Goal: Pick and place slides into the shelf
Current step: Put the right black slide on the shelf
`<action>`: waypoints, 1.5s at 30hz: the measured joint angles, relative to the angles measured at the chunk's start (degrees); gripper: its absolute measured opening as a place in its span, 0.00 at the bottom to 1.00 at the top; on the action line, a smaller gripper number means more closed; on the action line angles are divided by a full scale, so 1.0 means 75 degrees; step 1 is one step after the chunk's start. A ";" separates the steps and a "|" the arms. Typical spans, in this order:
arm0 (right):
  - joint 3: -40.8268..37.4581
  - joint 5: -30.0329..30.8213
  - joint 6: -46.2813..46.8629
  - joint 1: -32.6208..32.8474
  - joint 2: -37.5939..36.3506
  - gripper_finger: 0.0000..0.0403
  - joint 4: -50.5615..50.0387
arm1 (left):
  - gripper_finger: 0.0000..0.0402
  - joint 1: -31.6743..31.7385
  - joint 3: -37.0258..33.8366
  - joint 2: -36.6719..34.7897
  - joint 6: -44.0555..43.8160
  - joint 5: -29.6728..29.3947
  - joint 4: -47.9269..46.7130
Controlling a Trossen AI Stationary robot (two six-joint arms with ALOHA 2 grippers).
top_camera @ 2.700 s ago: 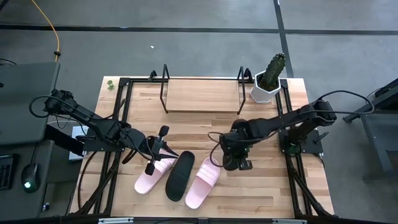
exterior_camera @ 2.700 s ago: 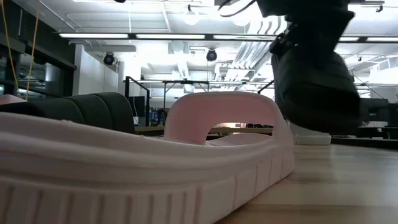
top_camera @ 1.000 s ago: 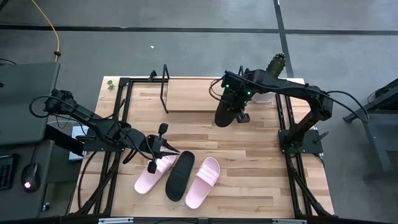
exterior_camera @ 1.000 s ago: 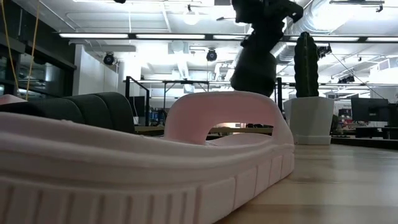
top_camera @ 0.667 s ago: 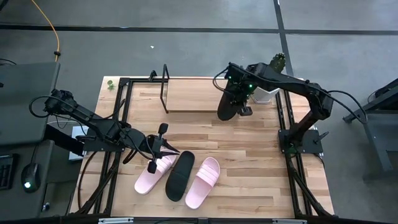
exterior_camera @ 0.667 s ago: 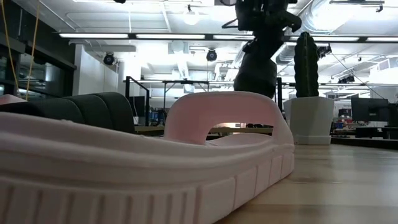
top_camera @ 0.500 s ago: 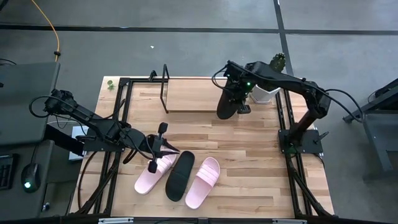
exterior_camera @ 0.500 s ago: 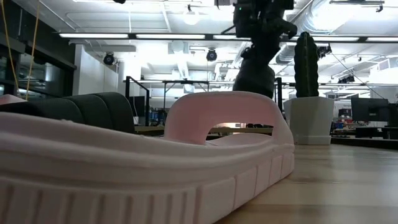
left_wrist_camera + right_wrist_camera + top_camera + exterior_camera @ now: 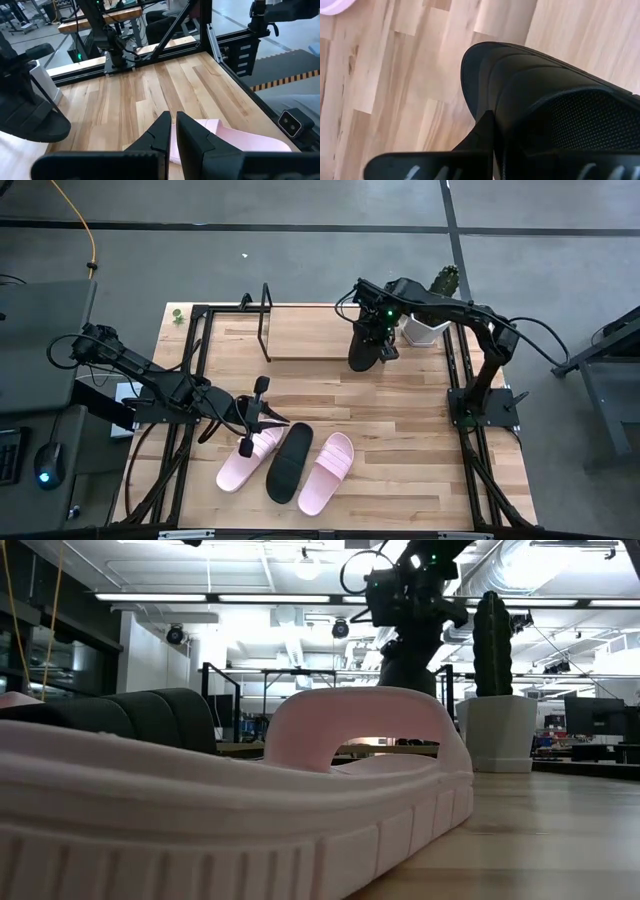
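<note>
My right gripper (image 9: 373,338) is at the right end of the shelf (image 9: 320,332), shut on a black slide (image 9: 360,352); in the low view the slide (image 9: 408,660) hangs below the gripper (image 9: 405,600). Three more slides lie flat on their soles near the table's front: a pale pink slide (image 9: 243,463), a black slide (image 9: 289,462) and another pale pink slide (image 9: 327,472). My left gripper (image 9: 252,430) waits shut over the left pink slide (image 9: 245,142). My right gripper holds the black slide by its wide strap (image 9: 555,95), coming from above and pointing down. Its own fingers (image 9: 482,135) hide the exact place of contact. The slide is lifted clear and hangs nearly upright, one end (image 9: 480,60) pointing down at the table.
A white pot with a cactus (image 9: 432,308) stands just right of the shelf's right wire loop (image 9: 390,308); the left loop (image 9: 265,310) is at the board's other end. Black frame rails (image 9: 200,360) run along the table's sides. Bare wood lies between shelf and slides.
My right gripper has carried the black slide a good way toward the table's far edge, closer to the shelf's right end, and its wrist has turned somewhat. The slide stays hanging below it. My left gripper and the three slides on the table have kept still.
</note>
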 joint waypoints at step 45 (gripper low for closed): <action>-0.0003 0.0343 -0.0273 -0.0596 0.0538 0.00 0.0512 | 0.05 0.0000 0.0000 0.0000 0.0335 0.0006 0.0050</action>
